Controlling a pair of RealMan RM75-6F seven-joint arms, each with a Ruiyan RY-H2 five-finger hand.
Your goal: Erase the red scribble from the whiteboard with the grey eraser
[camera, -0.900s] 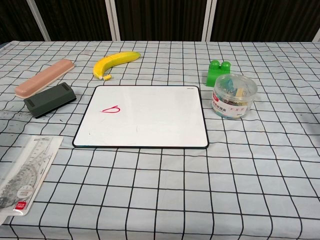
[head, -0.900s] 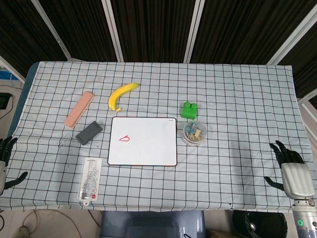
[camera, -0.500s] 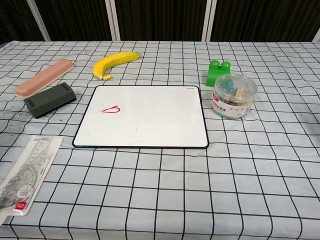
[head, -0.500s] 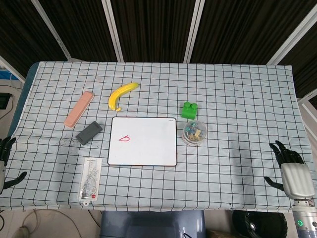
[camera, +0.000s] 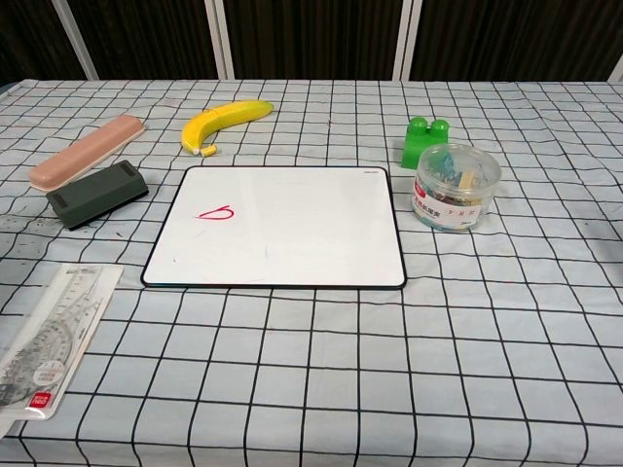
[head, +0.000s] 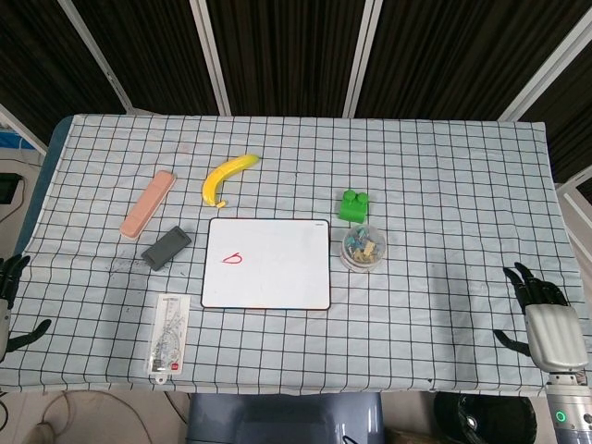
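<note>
I see the grey eraser [head: 166, 248] lying flat on the checked tablecloth [head: 444, 176], just beside the left edge of the whiteboard [head: 277, 277], turned at a slant. It is a dark block with no paler side showing in the chest view. The red scribble [head: 233, 259] sits on the board's left half, a small loop, near the eraser but apart from it.

My left hand [head: 9, 301] hangs off the table's left edge, well apart from the eraser, only partly in frame; its dark fingers are spread and hold nothing. My right hand [head: 546, 319] is at the lower right corner of the head view, back plate up, fingers apart and empty, far from board and eraser. Neither hand shows in the chest view.

Above the eraser lies a pink case [head: 148, 204], then a banana [head: 225, 178]. Right of the board stand a green block [head: 352, 204] and a clear tub of clips [head: 363, 248]. A packaged ruler set [head: 170, 334] lies below the eraser.
</note>
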